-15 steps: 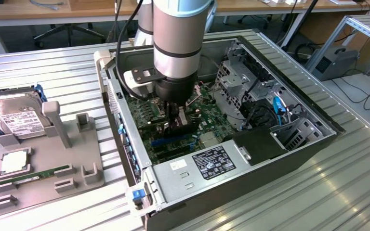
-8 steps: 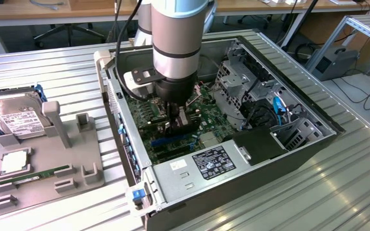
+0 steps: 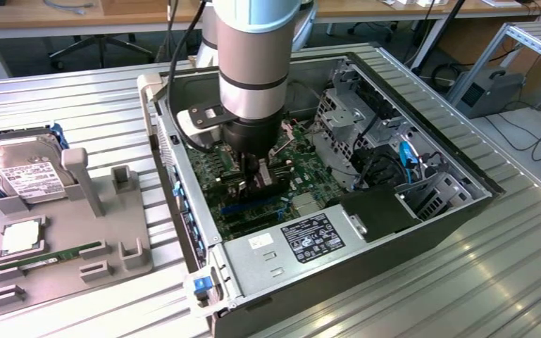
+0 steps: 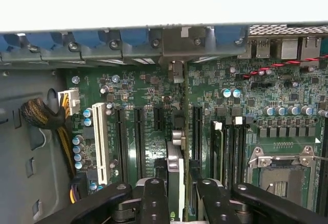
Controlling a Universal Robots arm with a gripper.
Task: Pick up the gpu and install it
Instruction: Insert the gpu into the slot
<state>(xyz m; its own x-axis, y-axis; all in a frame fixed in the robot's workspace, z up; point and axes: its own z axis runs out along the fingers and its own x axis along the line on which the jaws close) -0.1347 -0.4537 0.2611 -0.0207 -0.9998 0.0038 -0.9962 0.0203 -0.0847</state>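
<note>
The gpu appears edge-on in the wrist view as a thin dark card with a silver end, upright between my two black fingers. My gripper is shut on it. The card hangs just over the green motherboard, in line with a long black slot and the rear bracket openings. Whether its edge touches the slot I cannot tell. In the exterior view my gripper reaches down into the open computer case, with the dark gpu below it over the motherboard.
A drive cage, cables and the power supply crowd the case. A white slot, a cable bundle and the CPU socket flank the card. The grey fixture outside holds a hard drive and a RAM stick.
</note>
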